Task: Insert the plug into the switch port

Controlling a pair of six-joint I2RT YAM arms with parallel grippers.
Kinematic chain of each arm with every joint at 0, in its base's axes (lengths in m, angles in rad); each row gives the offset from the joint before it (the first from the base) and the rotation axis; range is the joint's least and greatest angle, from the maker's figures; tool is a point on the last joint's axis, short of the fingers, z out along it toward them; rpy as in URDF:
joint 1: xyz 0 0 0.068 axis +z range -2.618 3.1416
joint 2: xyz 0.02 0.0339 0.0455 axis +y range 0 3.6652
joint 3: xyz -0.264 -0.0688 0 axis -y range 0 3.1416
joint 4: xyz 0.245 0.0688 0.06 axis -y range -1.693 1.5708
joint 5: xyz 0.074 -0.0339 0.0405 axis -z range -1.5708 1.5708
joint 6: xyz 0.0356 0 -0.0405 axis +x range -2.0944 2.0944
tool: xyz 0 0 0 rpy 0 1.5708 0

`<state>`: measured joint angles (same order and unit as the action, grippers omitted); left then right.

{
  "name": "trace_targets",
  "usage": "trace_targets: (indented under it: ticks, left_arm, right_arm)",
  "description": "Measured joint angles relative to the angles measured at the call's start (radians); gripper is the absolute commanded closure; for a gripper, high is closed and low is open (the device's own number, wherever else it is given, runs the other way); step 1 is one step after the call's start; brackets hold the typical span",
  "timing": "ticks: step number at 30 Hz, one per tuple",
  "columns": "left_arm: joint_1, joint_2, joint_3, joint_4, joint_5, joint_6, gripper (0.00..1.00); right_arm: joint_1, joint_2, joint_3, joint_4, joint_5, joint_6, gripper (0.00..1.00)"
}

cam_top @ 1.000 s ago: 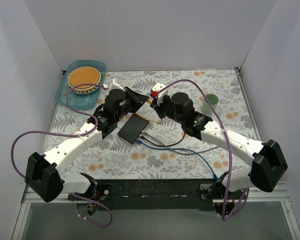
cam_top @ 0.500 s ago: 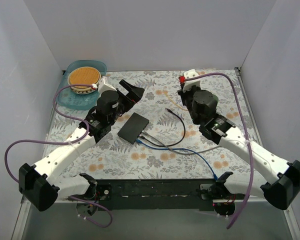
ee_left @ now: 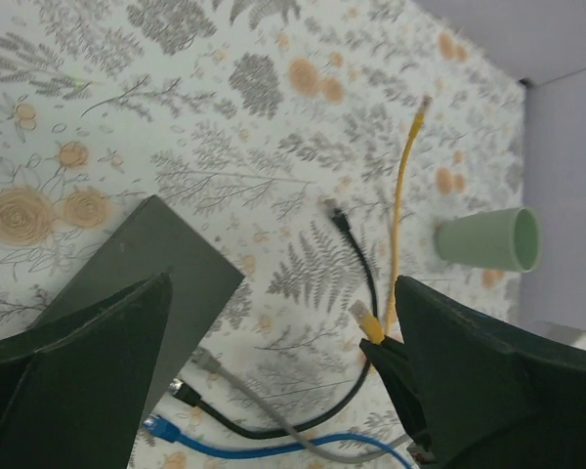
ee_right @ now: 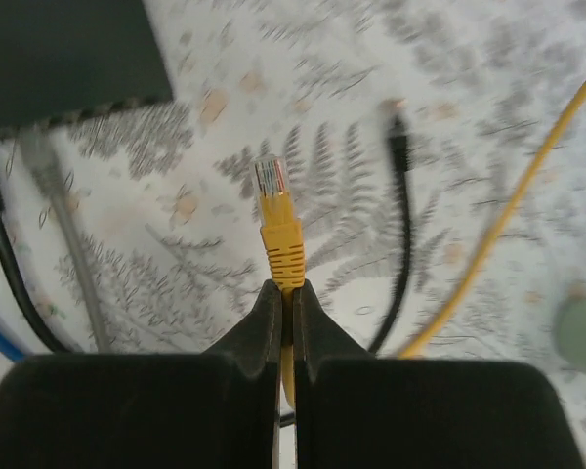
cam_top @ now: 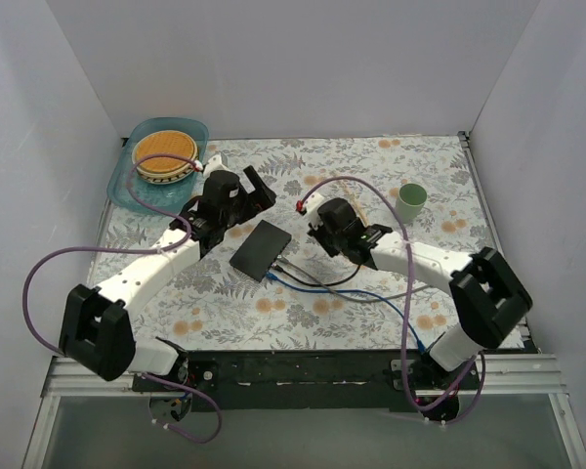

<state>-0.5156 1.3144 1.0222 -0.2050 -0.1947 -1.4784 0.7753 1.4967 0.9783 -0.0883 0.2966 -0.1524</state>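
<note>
Near ports taken, blue cable [ee_left: 239, 451] among them. Switch [cam_top: 261, 248] flat at middle of table [cam_top: 430, 176], long axis near-left to far-right, port side facing right. Right jaws pinched on plug [ee_right: 276, 207] tail; plug just right of switch, off its far corner, tip clear. Likely slide near-left, then push in. Left jaws wide, empty, just far of switch. Right arm nearer.
</note>
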Motion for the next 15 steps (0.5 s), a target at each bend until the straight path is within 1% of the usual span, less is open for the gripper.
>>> trace_targets:
  ticks: [2, 4, 7, 9, 15]
  left_arm:
    - [0.020, 0.062, 0.000, -0.013, 0.029, 0.029, 0.02]
    - [0.035, 0.110, -0.005, -0.016, 0.050, 0.048, 0.02]
    - [0.060, 0.169, -0.043, 0.001, 0.083, 0.073, 0.06]
    - [0.076, 0.188, -0.075, 0.017, 0.108, 0.085, 0.10]
    - [0.106, 0.221, -0.161, 0.116, 0.154, 0.129, 0.18]
  right_arm:
    - [0.003, 0.088, -0.001, -0.028, -0.081, 0.000, 0.99]
    - [0.005, 0.136, -0.002, -0.039, -0.156, -0.001, 0.99]
    - [0.006, 0.152, -0.002, -0.035, -0.256, 0.000, 0.99]
    - [0.006, 0.153, -0.002, -0.019, -0.310, 0.000, 0.99]
    - [0.006, 0.211, 0.009, 0.015, -0.409, 0.011, 0.99]
